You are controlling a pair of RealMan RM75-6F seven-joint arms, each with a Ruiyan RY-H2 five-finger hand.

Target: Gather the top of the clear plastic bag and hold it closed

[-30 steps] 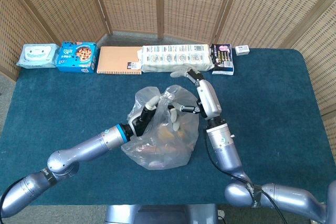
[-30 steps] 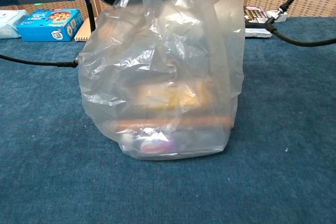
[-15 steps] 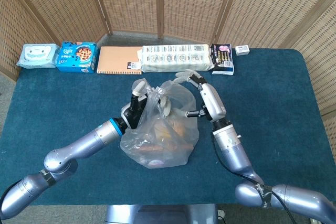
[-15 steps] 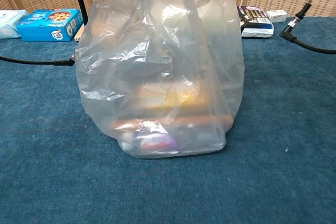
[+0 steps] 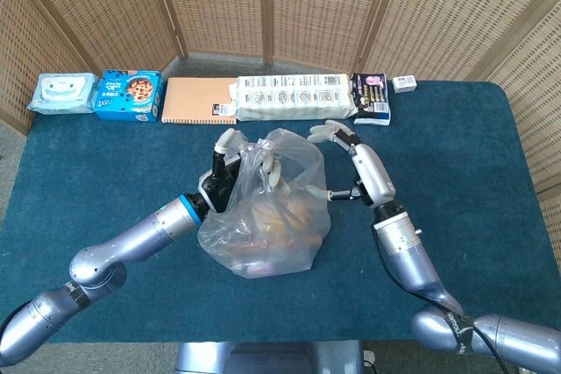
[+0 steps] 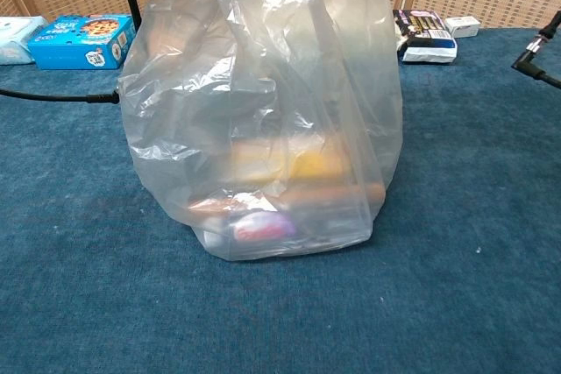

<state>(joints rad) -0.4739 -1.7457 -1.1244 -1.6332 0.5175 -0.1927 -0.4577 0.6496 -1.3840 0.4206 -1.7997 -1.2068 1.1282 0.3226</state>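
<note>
Fingers, left: curled into the bag's top at its 10 o'clock edge, pinching a fold of film; fingertips (image 5: 272,172) showing pale through the plastic.
Fingers, right: spread apart and holding nothing, poised at the bag's 2 o'clock corner.
Left hand (image 5: 230,174): shifted up and toward 12 o'clock compared with a second ago, lifting the bag mouth.
Right hand (image 5: 364,164): drawn out toward 3 o'clock, its thumb still behind the film at the bag's right side.
Clear plastic bag (image 5: 267,208): mid-table, standing taller and about as wide as a second ago; top bunched on the left side only; contents (image 6: 263,225) resting at the bottom.
Table (image 5: 456,164): blue cloth; packets and boxes lined along the 12 o'clock edge, well apart from the bag.
Meaning for task: gathering looks half done; mouth probably open on the right, likely needing the right hand back to close it.
</note>
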